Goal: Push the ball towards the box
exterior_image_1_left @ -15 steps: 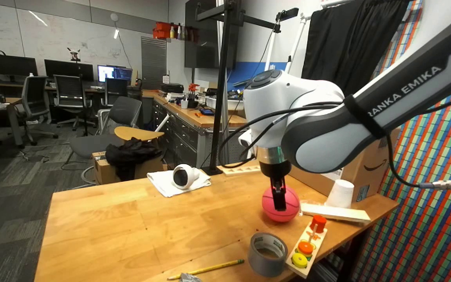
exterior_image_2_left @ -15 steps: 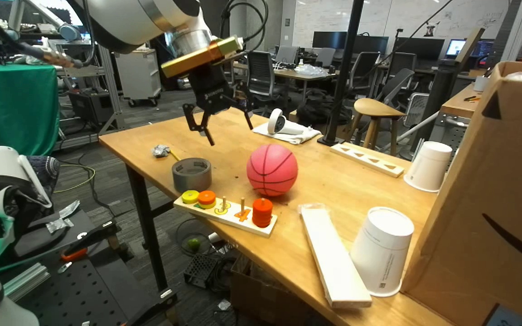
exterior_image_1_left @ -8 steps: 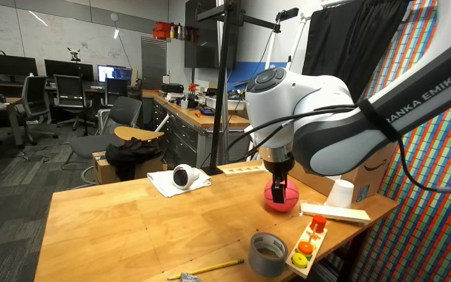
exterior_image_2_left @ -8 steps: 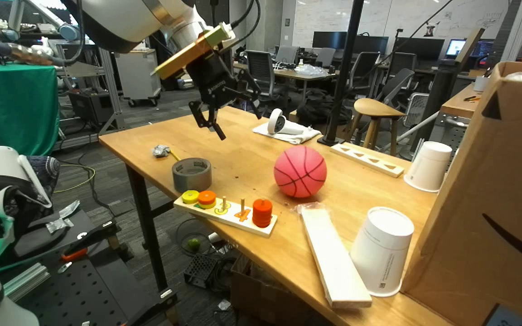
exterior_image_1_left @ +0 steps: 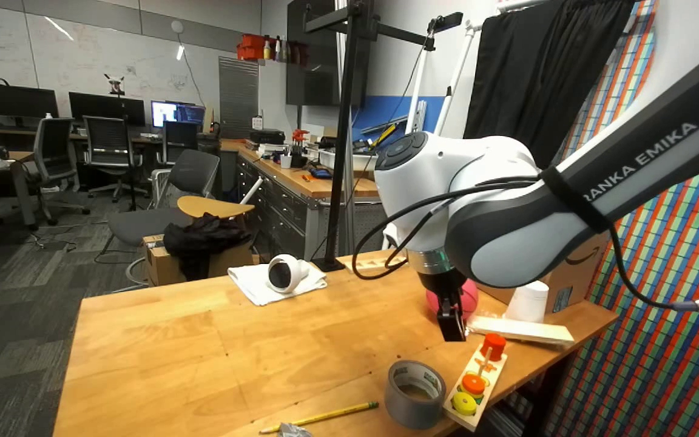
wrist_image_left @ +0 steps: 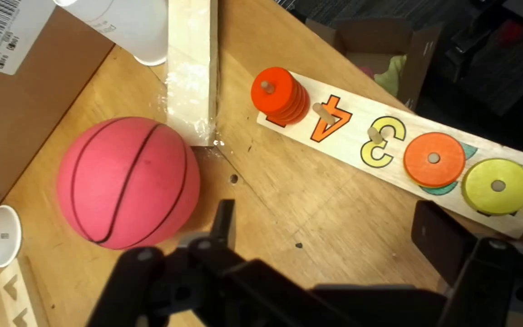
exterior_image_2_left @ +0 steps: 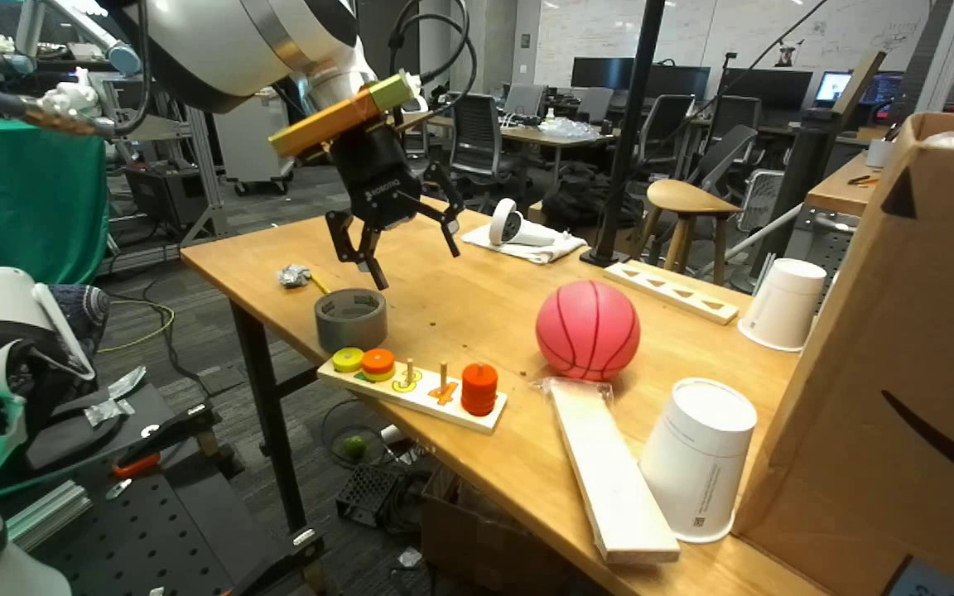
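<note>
One pink ball (exterior_image_2_left: 589,329) sits on the wooden table (exterior_image_2_left: 485,281), apart from the big cardboard box (exterior_image_2_left: 883,348); a stretch of tabletop shows between them in the wrist view. It is just beside the end of a plastic-wrapped board (exterior_image_2_left: 614,480), and I cannot tell whether they touch. The gripper (exterior_image_2_left: 417,266) hangs above the table, on the ball's side away from the box, its two fingers spread wide and apart from the ball. An upside-down paper cup (exterior_image_2_left: 699,459) stands between board and box. Near the table edge lies a counting toy (wrist_image_left: 356,125) with red, orange and yellow rings, and a grey tape roll (exterior_image_2_left: 351,331) is just beside it. Past the tape lies a yellow pencil (exterior_image_1_left: 331,414).
</note>
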### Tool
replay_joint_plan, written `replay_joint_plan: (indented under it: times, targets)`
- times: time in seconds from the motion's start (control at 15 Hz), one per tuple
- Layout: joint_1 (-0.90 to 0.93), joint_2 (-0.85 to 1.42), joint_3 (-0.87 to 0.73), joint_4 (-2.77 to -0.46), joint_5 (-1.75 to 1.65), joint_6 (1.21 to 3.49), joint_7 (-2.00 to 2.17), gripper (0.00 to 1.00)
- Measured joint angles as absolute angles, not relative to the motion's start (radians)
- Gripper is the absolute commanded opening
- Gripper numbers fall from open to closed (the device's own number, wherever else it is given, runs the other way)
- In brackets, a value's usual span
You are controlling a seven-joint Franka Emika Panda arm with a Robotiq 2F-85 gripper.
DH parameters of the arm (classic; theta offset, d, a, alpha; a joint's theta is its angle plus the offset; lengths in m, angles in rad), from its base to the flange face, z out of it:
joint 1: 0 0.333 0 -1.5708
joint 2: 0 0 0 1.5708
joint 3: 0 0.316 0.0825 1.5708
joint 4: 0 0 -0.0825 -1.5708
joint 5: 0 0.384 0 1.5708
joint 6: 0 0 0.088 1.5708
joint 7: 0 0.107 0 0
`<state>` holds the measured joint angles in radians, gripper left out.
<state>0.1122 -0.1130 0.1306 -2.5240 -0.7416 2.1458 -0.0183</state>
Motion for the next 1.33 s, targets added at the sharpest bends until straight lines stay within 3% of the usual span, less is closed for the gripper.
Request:
replay_joint_plan:
  times: [1.33]
  targets:
    - [0.065,0.069,0.071,-2.447,-0.408,2.109,-0.493,1.0]
